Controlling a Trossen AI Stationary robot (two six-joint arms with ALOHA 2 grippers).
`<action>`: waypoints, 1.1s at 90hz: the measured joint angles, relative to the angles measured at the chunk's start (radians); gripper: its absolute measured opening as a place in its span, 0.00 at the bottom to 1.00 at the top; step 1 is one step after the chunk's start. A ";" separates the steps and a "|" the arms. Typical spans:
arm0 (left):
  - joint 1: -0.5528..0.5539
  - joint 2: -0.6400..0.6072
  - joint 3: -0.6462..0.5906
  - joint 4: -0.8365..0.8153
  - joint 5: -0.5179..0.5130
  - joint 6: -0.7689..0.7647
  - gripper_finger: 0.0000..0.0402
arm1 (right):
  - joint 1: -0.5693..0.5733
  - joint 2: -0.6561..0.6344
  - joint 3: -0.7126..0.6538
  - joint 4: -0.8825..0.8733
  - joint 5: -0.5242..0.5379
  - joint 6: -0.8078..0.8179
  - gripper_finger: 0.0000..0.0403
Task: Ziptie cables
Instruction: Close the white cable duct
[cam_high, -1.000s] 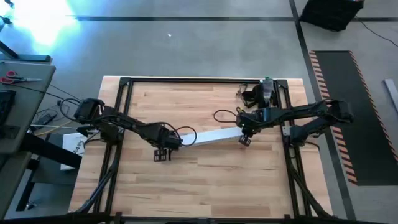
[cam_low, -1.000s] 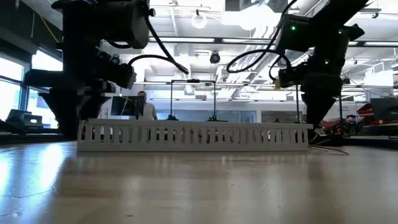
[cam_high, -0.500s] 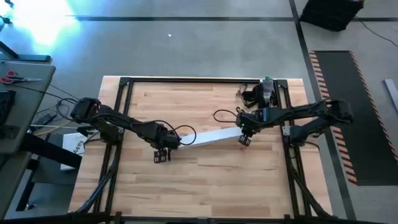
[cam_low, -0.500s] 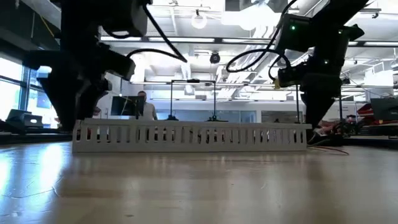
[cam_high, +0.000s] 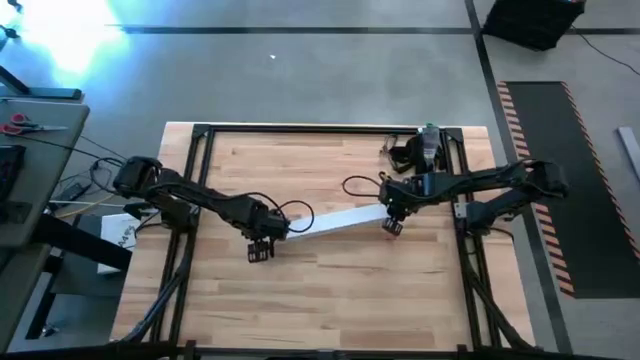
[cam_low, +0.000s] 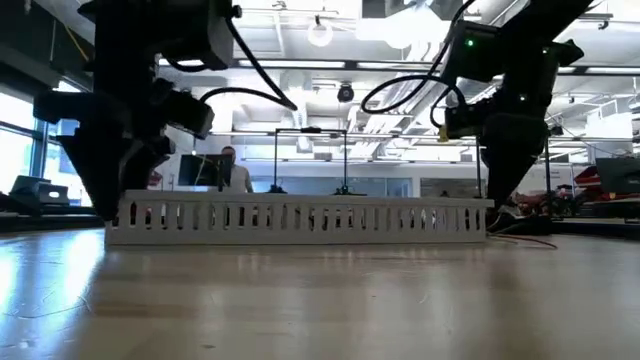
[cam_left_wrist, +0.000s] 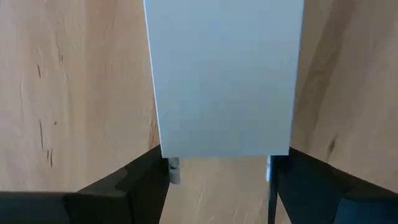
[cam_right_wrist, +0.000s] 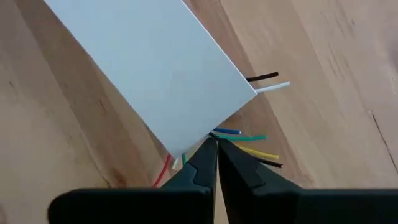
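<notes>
High view: wooden table (cam_high: 330, 290) bearing a long white channel (cam_high: 335, 219) lying across its middle, slightly slanted. Left gripper (cam_high: 262, 240) at the channel's left end; right gripper (cam_high: 391, 222) at its right end. Cables hidden under the channel's flat cover here.

Low view: channel (cam_low: 300, 218) seen side-on, slotted wall facing the camera, resting on the table (cam_low: 320, 300). One dark arm stands over each end. A person (cam_low: 231, 168) shows far behind in the room.

Left wrist view: channel end (cam_left_wrist: 224, 74) sits between the two dark fingers (cam_left_wrist: 140, 183), which are spread to either side of it with a pad next to each wall; whether the pads touch cannot be told.

Right wrist view: fingers (cam_right_wrist: 205, 168) pressed together, tips at the corner of the channel (cam_right_wrist: 155, 74). Cables (cam_right_wrist: 249, 140), coloured wire ends in blue, green, yellow, black, white and red, protrude from under that end, just beside the fingertips; whether any wire is pinched cannot be told.
</notes>
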 joint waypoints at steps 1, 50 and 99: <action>0.000 0.000 0.000 0.000 0.000 0.000 0.58 | 0.000 0.000 0.000 0.001 0.000 0.000 0.00; -0.001 0.000 -0.002 -0.018 -0.017 0.033 0.44 | -0.001 0.004 -0.003 0.079 0.002 -0.016 0.00; -0.002 0.002 0.003 0.004 -0.061 0.058 0.43 | 0.028 0.016 0.003 0.009 0.040 -0.036 0.00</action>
